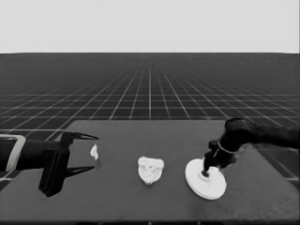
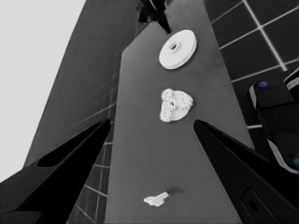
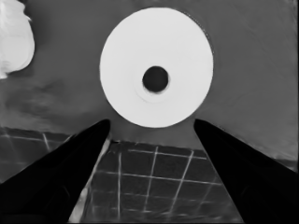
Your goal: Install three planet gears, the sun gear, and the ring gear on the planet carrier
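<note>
In the head view the right gripper (image 1: 205,172) hangs over the larger round part (image 1: 206,180), the ring gear, at the lower right of the frame, its fingertips right above the disc's centre hole. The right wrist view shows that disc (image 3: 156,66) filling the upper middle of the picture, with the two black wedges spread wide and nothing between them; the disc lies flat on the table (image 1: 140,140), apparently not gripped. My guess is that the gripper stands there to line up for a grasp on the rim or through the hole.

At the centre of the head view sits a lumpy white cluster (image 1: 150,168). In the left wrist view the cluster (image 2: 174,105) shows toothed lobes, so it is likely the smaller round part with planet gears seated on it, though I cannot count them or see the carrier's own outline. If so, the ring gear is the last piece to go on.

The left gripper (image 1: 86,152) waits at the left edge, its fingers parted wide and empty. The thin white piece (image 1: 94,152) lies on the table between them, not held.
</note>
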`<state>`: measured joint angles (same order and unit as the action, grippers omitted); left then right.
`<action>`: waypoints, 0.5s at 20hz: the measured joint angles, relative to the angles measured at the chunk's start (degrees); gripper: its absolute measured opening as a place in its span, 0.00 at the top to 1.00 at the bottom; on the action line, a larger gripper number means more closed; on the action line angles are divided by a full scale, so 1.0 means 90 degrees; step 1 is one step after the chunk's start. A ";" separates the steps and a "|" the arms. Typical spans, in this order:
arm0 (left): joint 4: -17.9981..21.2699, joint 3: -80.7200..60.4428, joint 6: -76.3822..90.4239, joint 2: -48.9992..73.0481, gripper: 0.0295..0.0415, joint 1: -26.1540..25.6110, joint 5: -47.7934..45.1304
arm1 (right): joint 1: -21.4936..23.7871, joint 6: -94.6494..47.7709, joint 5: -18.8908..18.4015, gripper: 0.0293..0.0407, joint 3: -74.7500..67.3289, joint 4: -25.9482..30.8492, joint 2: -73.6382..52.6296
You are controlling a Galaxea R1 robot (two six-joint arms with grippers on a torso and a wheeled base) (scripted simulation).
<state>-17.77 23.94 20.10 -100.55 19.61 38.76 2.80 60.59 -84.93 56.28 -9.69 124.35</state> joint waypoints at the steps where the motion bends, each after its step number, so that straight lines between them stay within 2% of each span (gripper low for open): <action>1: 0.0000 0.0000 0.0000 0.0000 0.25 0.0000 0.0000 | 0.0023 0.0158 -0.0075 0.19 0.0371 0.0115 0.0179; 6: 0.0000 0.0000 0.0000 0.0000 0.25 0.0000 0.0000 | 0.0038 0.0342 -0.0178 0.19 0.0915 0.0262 0.0440; 8: 0.0000 0.0000 0.0000 0.0000 0.25 0.0000 0.0000 | -0.0925 0.0240 0.0276 0.19 0.1275 -0.0587 0.0602; 10: 0.0000 0.0000 0.0000 0.0000 0.25 0.0000 0.0000 | -0.1253 0.0171 0.0456 0.19 0.1509 -0.0847 0.0709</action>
<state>-17.77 23.94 20.10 -100.55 19.61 38.76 -8.48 62.13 -80.83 69.86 -17.31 130.73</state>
